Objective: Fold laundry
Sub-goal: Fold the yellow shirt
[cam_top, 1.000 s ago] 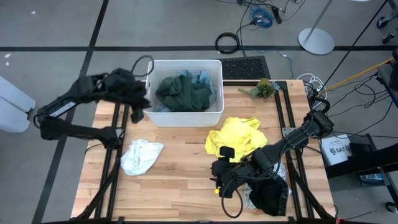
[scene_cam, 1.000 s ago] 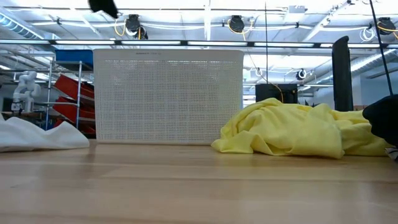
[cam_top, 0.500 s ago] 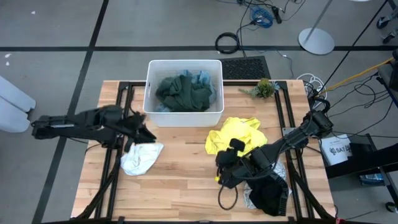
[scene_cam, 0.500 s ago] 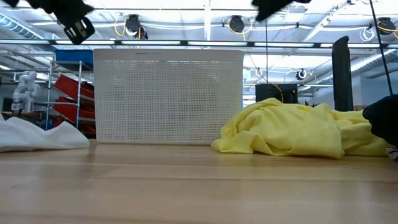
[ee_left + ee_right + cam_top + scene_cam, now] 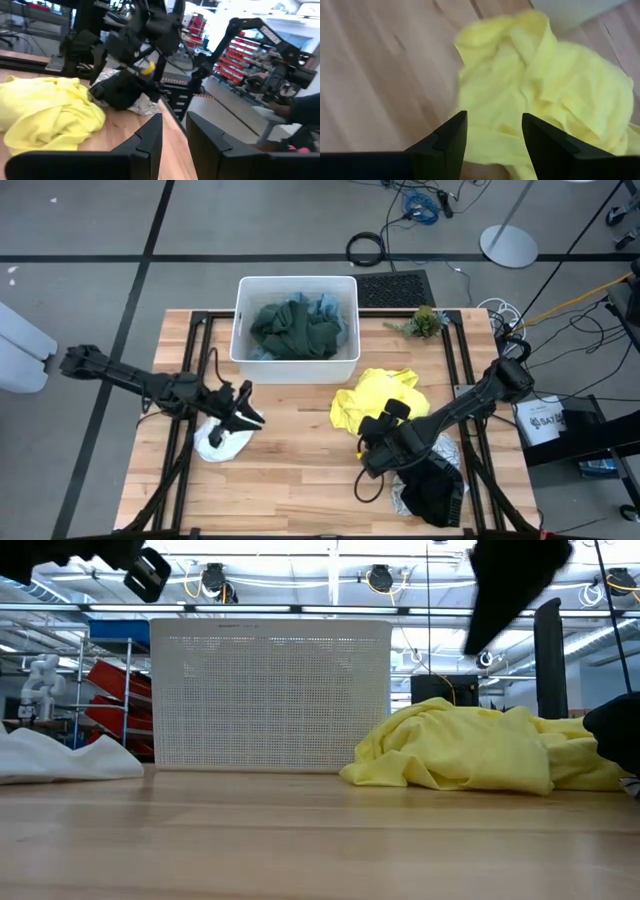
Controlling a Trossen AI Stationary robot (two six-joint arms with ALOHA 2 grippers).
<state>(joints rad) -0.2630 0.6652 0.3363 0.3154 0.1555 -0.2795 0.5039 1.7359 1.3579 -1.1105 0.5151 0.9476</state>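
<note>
Right hand (image 5: pixel 492 145) parted, empty, over yellow garment (image 5: pixel 550 85)

White cloth (image 5: pixel 222 440) partly under left tool (image 5: pixel 246 408)

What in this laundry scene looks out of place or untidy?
Nothing is folded. The yellow garment lies crumpled near the table's middle, the white cloth is bunched by the left gripper, and a black garment is heaped at the right front edge. Dark green cloth sits piled in the tub.
</note>
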